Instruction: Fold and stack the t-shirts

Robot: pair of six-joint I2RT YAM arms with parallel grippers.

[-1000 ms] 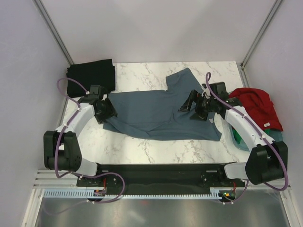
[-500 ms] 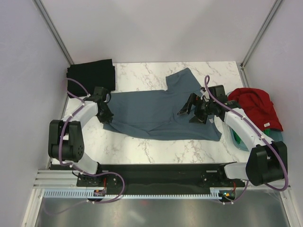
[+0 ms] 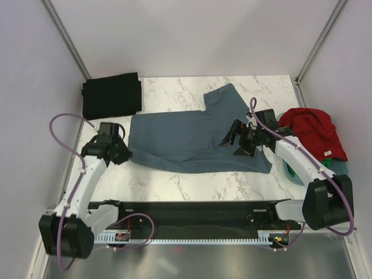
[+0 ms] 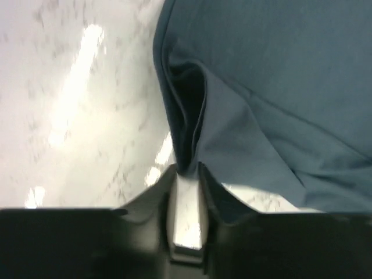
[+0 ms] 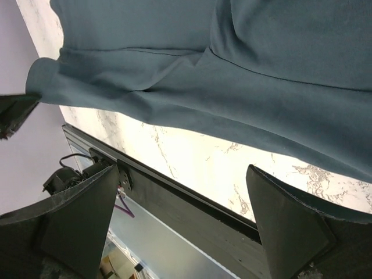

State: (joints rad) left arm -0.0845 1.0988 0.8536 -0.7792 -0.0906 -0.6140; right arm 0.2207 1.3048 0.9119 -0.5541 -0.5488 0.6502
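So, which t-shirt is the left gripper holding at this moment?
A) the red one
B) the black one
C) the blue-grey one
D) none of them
C: in the left wrist view the left gripper pinches a bunched edge of the blue-grey t-shirt.

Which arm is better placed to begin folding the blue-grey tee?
Left. The left gripper is shut on an edge of the blue-grey tee; the right gripper hangs open above it, gripping nothing.
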